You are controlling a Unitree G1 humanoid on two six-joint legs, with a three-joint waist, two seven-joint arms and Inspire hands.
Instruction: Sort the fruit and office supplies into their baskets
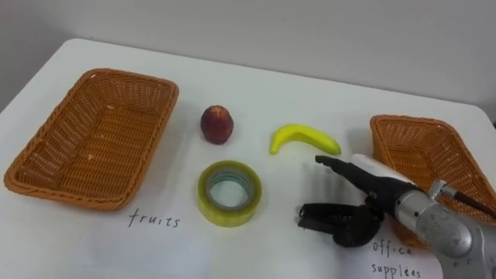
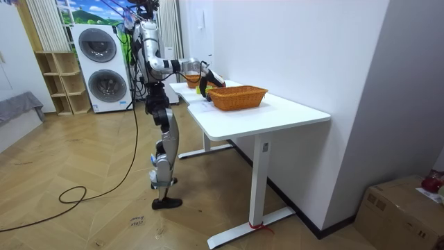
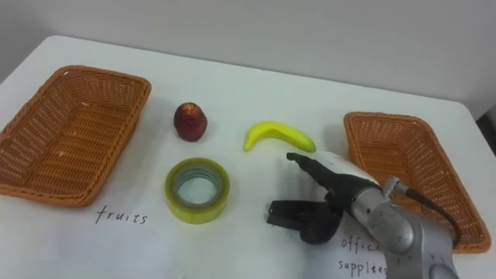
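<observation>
The white table (image 1: 310, 85) carries everything, with bare room in front of the fingers and beside them. Its far edge runs well beyond them.

The left wicker basket (image 1: 167, 101) sits well off to the fingers' left and is empty. The right wicker basket (image 1: 387, 124) lies just to their right, close by the wrist, and nothing shows in it either. Both have raised woven rims that an item has to clear.

The right hand (image 1: 364, 198) hovers low over the table, holding nothing. Its fingers (image 1: 333, 164) are stretched straight and close together, and the thumb (image 1: 318, 217) is spread apart below them.

The banana (image 1: 304, 138) lies just ahead of the fingertips, apart from them. It probably handles light and firm with a smooth skin. Its thick middle looks like the best place to hold, across the curve.

The tape roll (image 1: 208, 203) lies flat to the fingers' left, near them. It is likely stiff and light, and lying low it seems best pinched over the ring wall, one side in the hole.

The peach (image 1: 217, 124) sits further left and beyond the roll. It is round and apt to roll, and likely bruises under a hard squeeze.

Nothing is sorted yet. The banana's way to the left basket passes between peach and tape.
</observation>
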